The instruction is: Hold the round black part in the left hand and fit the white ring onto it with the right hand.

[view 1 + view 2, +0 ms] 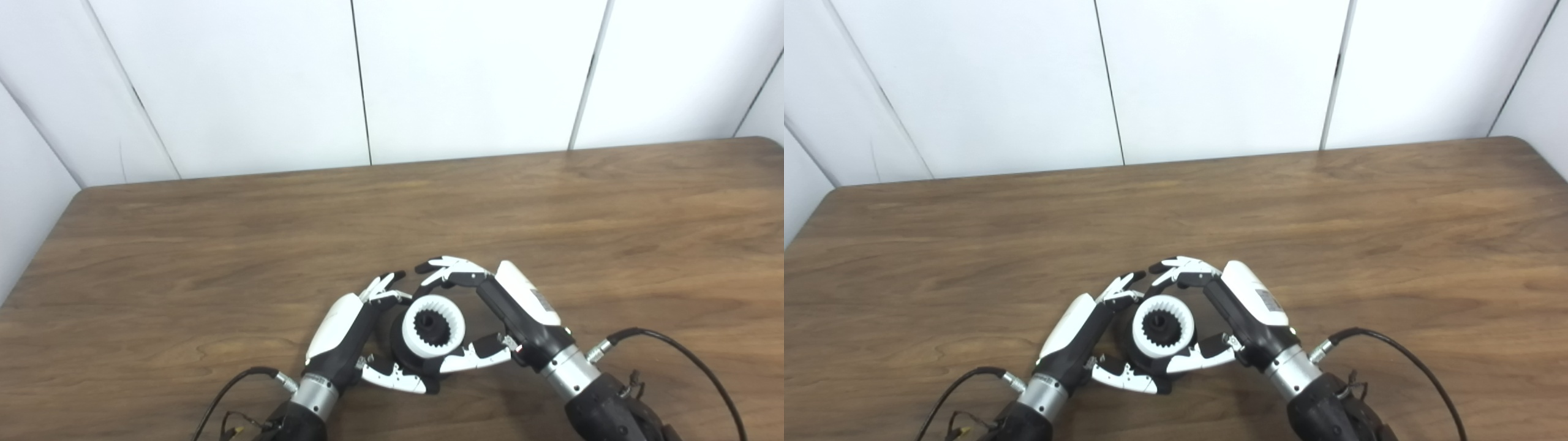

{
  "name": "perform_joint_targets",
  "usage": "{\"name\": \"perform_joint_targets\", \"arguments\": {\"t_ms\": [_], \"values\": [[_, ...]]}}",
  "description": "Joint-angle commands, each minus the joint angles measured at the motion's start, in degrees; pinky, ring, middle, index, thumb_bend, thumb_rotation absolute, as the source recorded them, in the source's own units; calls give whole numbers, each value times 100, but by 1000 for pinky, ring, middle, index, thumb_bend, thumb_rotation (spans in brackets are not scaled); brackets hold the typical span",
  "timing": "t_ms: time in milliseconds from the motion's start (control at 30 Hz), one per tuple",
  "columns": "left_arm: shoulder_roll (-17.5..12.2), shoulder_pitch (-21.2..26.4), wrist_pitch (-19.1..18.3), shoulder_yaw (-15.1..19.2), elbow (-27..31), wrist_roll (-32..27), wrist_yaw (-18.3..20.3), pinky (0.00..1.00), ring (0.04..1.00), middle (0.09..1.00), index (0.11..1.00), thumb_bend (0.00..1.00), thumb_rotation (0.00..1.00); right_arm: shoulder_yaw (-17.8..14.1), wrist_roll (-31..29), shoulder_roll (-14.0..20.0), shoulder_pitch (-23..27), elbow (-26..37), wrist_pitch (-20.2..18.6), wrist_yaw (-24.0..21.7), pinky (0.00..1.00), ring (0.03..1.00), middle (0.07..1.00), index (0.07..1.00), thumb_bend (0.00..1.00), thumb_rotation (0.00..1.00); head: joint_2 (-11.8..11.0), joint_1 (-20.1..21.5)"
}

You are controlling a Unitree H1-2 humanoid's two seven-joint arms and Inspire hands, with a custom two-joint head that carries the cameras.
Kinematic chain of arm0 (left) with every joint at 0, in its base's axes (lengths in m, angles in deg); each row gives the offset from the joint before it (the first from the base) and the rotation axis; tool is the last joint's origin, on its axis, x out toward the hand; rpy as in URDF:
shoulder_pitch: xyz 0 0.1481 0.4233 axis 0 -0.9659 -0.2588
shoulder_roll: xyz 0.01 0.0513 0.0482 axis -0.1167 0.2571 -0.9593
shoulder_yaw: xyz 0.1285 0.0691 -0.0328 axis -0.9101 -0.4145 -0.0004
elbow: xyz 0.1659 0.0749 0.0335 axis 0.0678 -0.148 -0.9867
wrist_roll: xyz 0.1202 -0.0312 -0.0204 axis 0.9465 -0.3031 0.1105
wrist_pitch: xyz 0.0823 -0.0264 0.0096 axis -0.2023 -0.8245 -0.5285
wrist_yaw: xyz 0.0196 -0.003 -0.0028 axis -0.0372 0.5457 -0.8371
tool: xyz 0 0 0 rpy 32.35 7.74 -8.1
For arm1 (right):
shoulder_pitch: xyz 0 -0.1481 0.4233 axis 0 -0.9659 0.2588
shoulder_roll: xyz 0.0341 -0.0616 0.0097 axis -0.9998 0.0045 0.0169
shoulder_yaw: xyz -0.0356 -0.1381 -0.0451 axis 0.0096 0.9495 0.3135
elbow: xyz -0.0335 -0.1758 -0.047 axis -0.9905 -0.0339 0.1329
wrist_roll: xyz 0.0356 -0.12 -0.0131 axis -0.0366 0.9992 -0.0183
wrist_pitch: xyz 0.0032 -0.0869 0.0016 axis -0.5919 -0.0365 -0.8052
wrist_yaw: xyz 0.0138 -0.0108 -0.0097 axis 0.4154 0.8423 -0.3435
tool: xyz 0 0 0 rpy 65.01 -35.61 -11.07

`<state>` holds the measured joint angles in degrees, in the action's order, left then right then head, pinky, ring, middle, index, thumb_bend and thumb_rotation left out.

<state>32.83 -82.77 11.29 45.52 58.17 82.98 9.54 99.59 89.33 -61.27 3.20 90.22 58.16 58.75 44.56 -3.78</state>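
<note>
The round black part [405, 356] sits low at the table's front middle, with a toothed black hub [431, 326] at its centre. The white ring [411, 331], toothed on its inside, lies on top of the black part around the hub. My left hand [355, 327] wraps the black part from the left, fingers behind it and thumb in front. My right hand [496, 306] reaches in from the right, fingers curled over the ring's far side and thumb at its near side. The same scene shows in the right eye view, with the ring [1145, 334] between both hands.
The wooden table [245, 245] stretches wide behind and to both sides of the hands. White wall panels [429, 73] stand along the table's far edge. Black cables [674, 343] trail from both wrists near the front edge.
</note>
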Motion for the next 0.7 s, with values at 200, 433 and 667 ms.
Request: {"name": "perform_joint_targets", "arguments": {"t_ms": [200, 433, 667], "values": [[-26, 88, -82, -44, 136, 90, 65, 969, 1000, 970, 592, 934, 241, -75, -19, -36, 270, -68, 134, 63, 724, 857, 803, 483, 515, 144, 36, 1], [-23, 77, -127, -56, 188, 92, 116, 985, 1000, 973, 595, 928, 241, -98, 81, -57, 435, -266, 98, 106, 732, 855, 802, 484, 515, 145, 58, -12], [-23, 76, -232, -92, 244, 84, 150, 990, 1000, 977, 596, 926, 244, -33, 220, -130, 518, -498, 76, 151, 735, 851, 803, 484, 516, 145, 93, -19]]}}
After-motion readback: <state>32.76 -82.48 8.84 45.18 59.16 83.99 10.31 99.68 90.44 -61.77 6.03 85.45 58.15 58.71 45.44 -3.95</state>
